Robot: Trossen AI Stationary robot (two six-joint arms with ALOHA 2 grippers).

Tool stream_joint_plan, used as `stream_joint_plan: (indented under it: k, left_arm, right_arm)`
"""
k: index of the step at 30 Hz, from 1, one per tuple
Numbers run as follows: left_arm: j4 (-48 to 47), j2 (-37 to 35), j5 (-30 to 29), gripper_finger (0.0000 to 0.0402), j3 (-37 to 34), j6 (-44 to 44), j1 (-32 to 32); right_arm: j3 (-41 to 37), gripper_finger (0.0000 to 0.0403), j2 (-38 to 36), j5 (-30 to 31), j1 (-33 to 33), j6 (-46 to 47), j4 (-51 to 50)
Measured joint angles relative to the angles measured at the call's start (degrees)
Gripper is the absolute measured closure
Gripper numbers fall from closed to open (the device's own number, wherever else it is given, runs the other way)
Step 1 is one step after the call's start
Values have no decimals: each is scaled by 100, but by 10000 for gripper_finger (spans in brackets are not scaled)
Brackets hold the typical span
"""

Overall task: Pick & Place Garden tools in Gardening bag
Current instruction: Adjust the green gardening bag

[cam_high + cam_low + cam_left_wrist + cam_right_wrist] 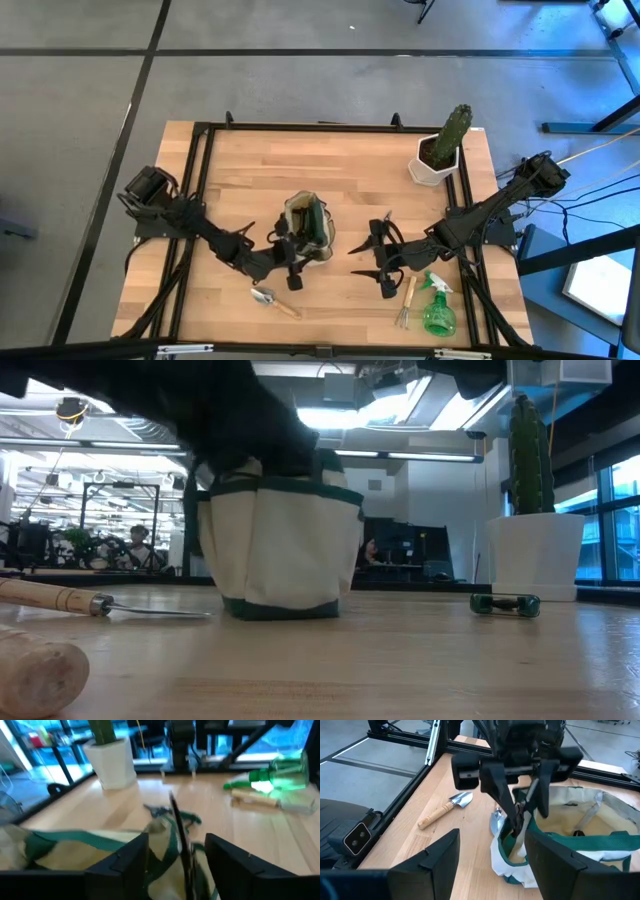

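Cactus (456, 128) upright in white pot (436, 163), far right corner of wooden table (340, 170).

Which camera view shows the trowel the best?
The right wrist view: the whole trowel lies unobstructed on the table, wooden handle and metal blade both visible. The high view shows it small near the table's front edge. The low view shows only its handle and shaft. The left wrist view misses it.
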Motion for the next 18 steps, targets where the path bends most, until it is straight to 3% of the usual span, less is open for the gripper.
stream_joint_plan:
  k: [9,18]
  left_arm:
    - [1588,-13,-388,193,20,1421,-276]
    - [1784,-293,-480,193,26,1159,-733]
  right_arm:
    - [0,178,0,7,-2,-2,-9]
    - [2,178,191,-69,-4,115,5]
